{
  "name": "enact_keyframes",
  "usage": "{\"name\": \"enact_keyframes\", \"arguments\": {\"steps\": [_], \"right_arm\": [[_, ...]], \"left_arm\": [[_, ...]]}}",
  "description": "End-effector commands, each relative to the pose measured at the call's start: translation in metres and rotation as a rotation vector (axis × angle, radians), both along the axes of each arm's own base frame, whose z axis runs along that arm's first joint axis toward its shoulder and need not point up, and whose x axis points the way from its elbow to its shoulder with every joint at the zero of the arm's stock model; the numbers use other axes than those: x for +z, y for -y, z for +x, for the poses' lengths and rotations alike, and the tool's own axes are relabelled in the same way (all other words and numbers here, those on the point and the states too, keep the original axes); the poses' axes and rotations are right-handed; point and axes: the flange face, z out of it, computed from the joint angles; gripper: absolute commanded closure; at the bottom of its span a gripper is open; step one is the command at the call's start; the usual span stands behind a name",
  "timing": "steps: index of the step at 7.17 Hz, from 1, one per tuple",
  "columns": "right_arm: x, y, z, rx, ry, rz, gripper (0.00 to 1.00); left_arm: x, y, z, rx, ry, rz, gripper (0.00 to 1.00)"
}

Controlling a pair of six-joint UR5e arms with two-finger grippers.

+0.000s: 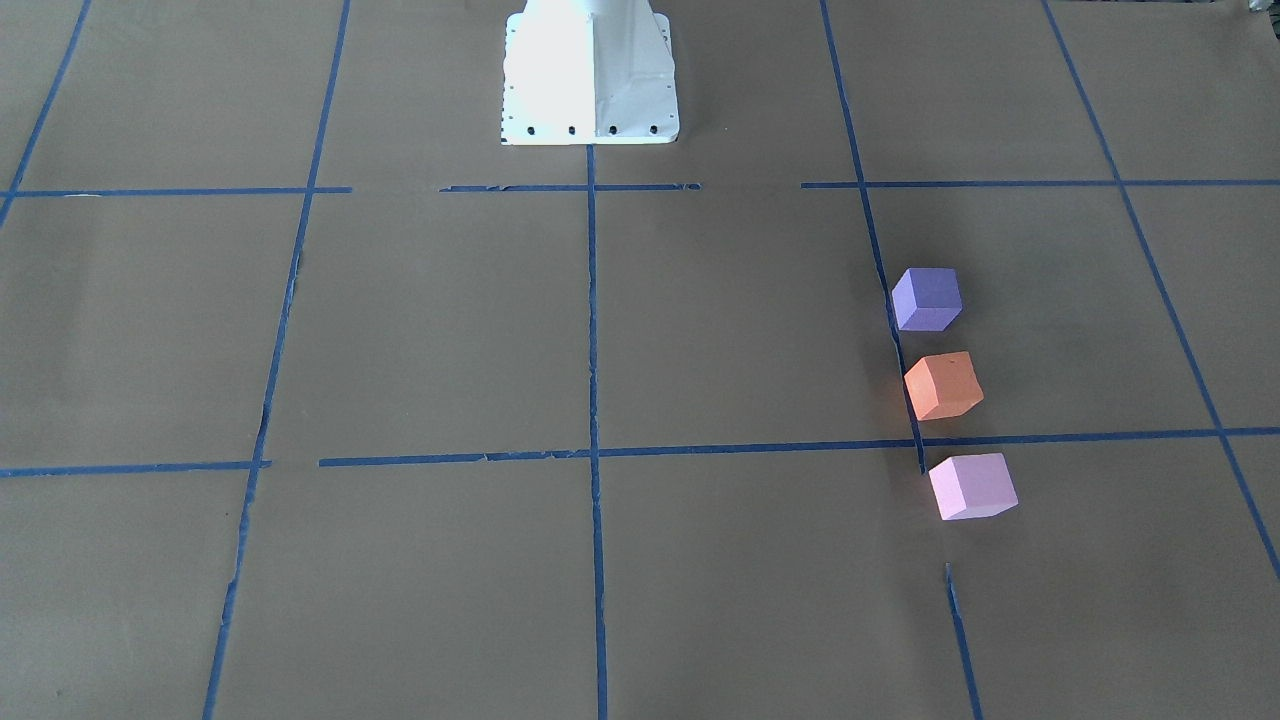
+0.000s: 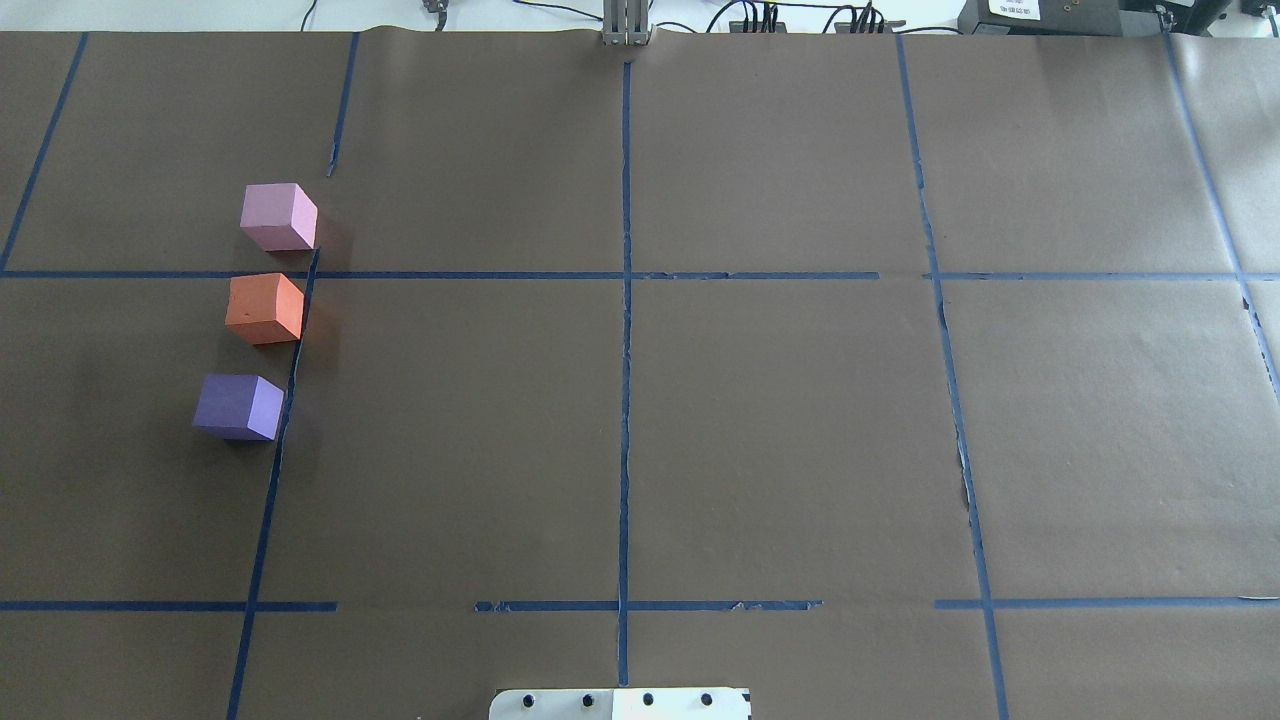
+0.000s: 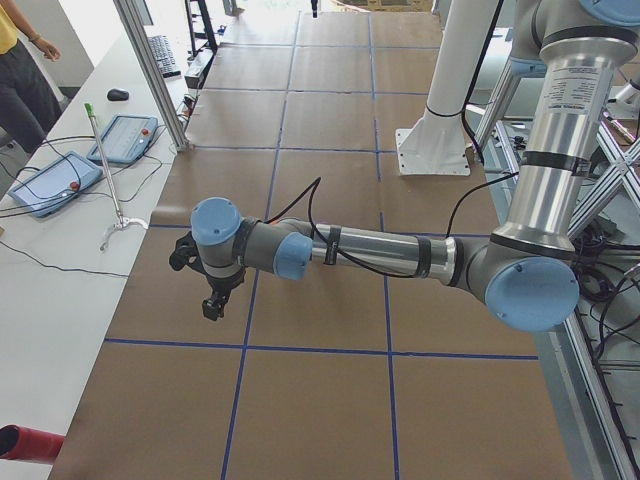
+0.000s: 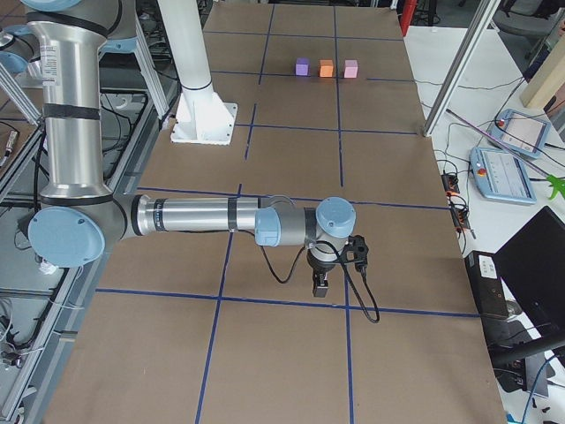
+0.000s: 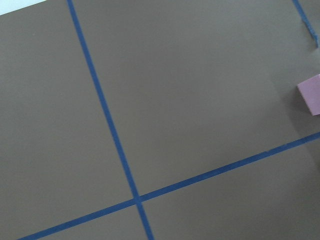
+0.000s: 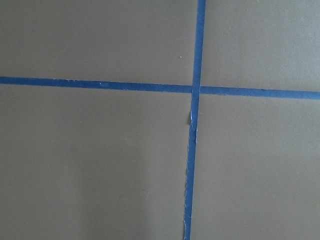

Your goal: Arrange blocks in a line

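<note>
Three cubes stand in a straight row on the brown paper, with small gaps between them, beside a blue tape line: violet-purple block (image 1: pixel 927 298), orange block (image 1: pixel 943 385), pale pink block (image 1: pixel 972 486). From overhead the pink block (image 2: pixel 278 216) is farthest from the robot, the orange block (image 2: pixel 265 308) in the middle, the purple block (image 2: pixel 238 406) nearest. The left wrist view catches only the pink block's edge (image 5: pixel 311 94). My left gripper (image 3: pixel 213 305) and right gripper (image 4: pixel 320 284) show only in the side views, pointing down above the table. I cannot tell whether they are open or shut.
The white robot base (image 1: pixel 590 75) stands at the table's middle edge. Blue tape lines (image 2: pixel 625 330) divide the paper into squares. Side tables hold teach pendants (image 3: pixel 52 182) and cables. A person (image 3: pixel 22 70) stands at the far left corner.
</note>
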Motion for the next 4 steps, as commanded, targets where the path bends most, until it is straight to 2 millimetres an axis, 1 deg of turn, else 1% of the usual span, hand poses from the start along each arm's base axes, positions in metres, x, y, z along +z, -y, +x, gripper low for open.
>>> {"name": "enact_keyframes", "arguments": {"steps": [1, 2, 3, 4], "right_arm": [[0.0, 0.0, 0.0, 0.0, 0.0, 0.0, 0.0], [0.0, 0.0, 0.0, 0.0, 0.0, 0.0, 0.0], [0.0, 0.0, 0.0, 0.0, 0.0, 0.0, 0.0], [0.0, 0.0, 0.0, 0.0, 0.0, 0.0, 0.0]], "left_arm": [[0.017, -0.011, -0.015, -0.018, 0.001, -0.031, 0.0], [0.024, -0.012, -0.017, -0.022, 0.028, -0.042, 0.0], [0.025, -0.014, -0.023, -0.033, 0.073, -0.04, 0.0], [0.028, -0.02, -0.023, -0.037, 0.078, -0.041, 0.0]]}}
